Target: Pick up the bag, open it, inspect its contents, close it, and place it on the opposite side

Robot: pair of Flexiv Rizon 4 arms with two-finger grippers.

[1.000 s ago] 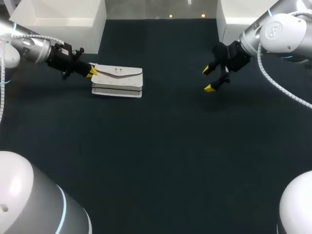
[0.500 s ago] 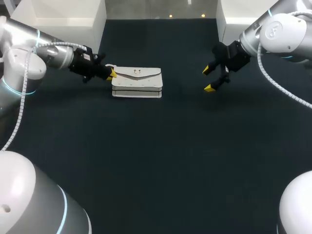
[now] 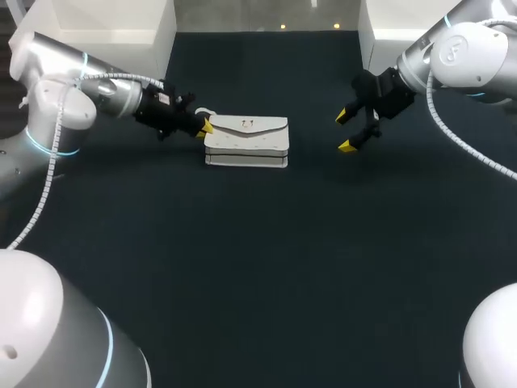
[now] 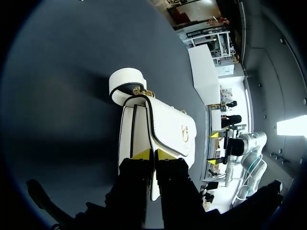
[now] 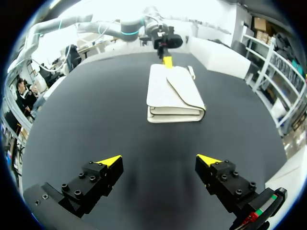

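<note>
Left gripper (image 3: 206, 127) tight on bag (image 3: 250, 139) edge

The head camera looks down from behind on the whole table (image 3: 266, 267). The left wrist camera sits close to the bag (image 4: 168, 129); the right wrist camera faces it from farther off.

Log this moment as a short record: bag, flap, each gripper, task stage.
object: white bag, lying on the dark table, left of centre in the head view
flap: flap closed, gold clasp on it
left: left gripper pinching the bag's end, fingers nearly together
right: right gripper open, empty, apart from the bag and facing it
stage: bag gripped, not yet opened
</note>
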